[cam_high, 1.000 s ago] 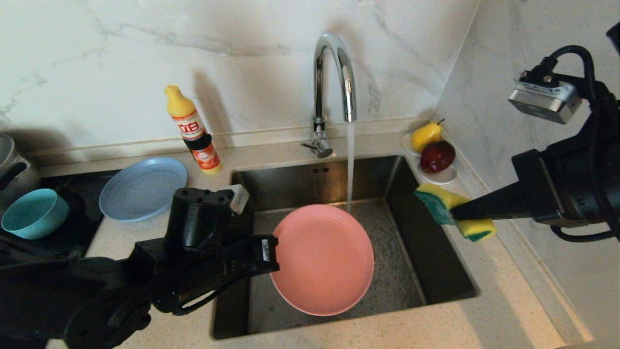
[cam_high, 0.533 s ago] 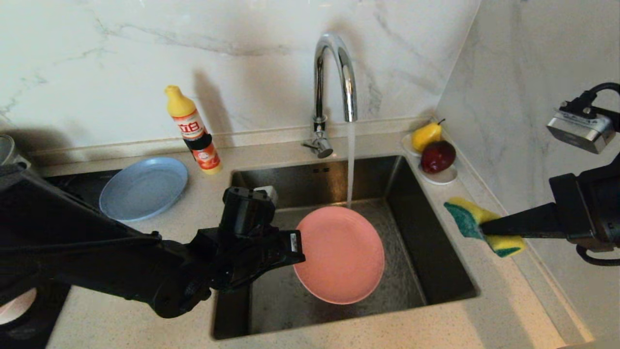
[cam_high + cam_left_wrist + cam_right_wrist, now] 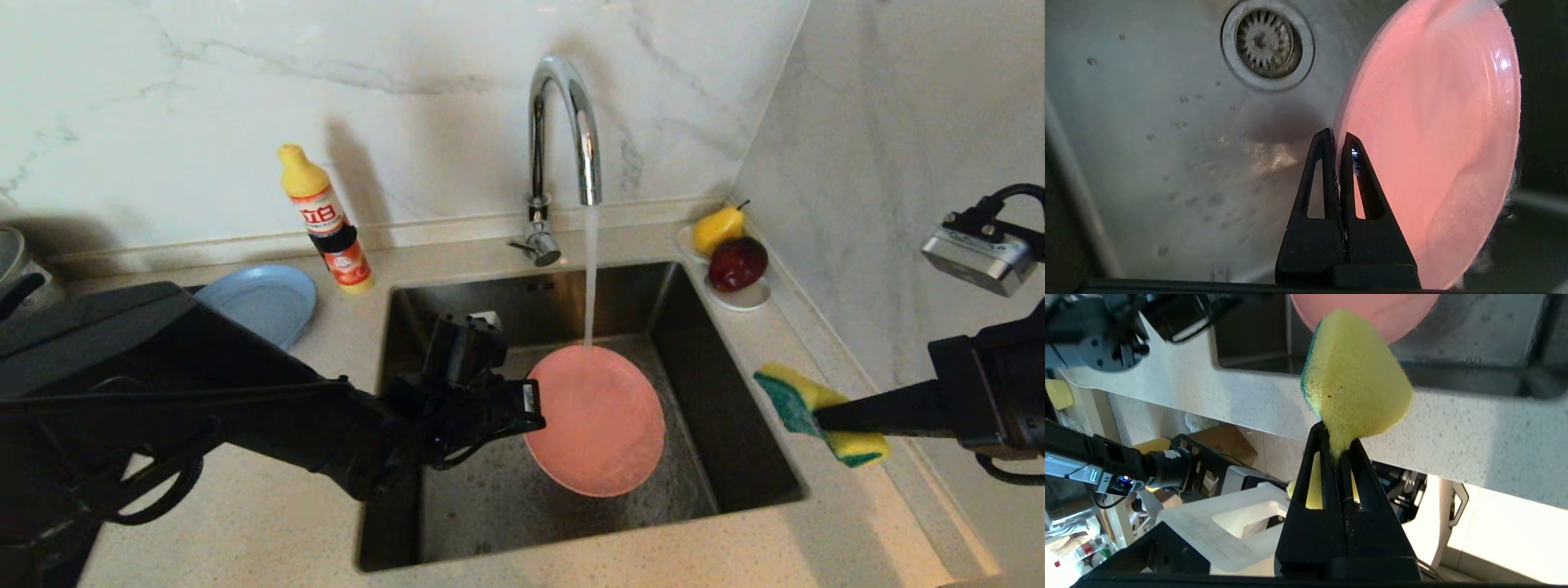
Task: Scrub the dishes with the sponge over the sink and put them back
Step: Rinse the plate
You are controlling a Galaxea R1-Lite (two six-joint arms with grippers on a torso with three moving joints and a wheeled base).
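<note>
The left gripper point(image 3: 1336, 136) reaches into the sink point(image 3: 718, 425) with its jaws clamped on the near left rim of the pink plate point(image 3: 596, 420), which hangs tilted above the basin floor, its far edge under the faucet's point(image 3: 563, 122) running water and its matte face wet and glossy. Off to the right, over the counter point(image 3: 816, 523) beside the sink, the right gripper point(image 3: 1337, 443) has its jaws pinched tight on the yellow sponge point(image 3: 808, 408), squeezing it into a bent wedge with the green scouring side facing the basin. Farther back, the grey-blue plate point(image 3: 269, 298) lies flat on the counter left of the sink.

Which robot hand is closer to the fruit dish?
Right. The right gripper holds the sponge just in front of the fruit dish; the left gripper is across the sink.
</note>
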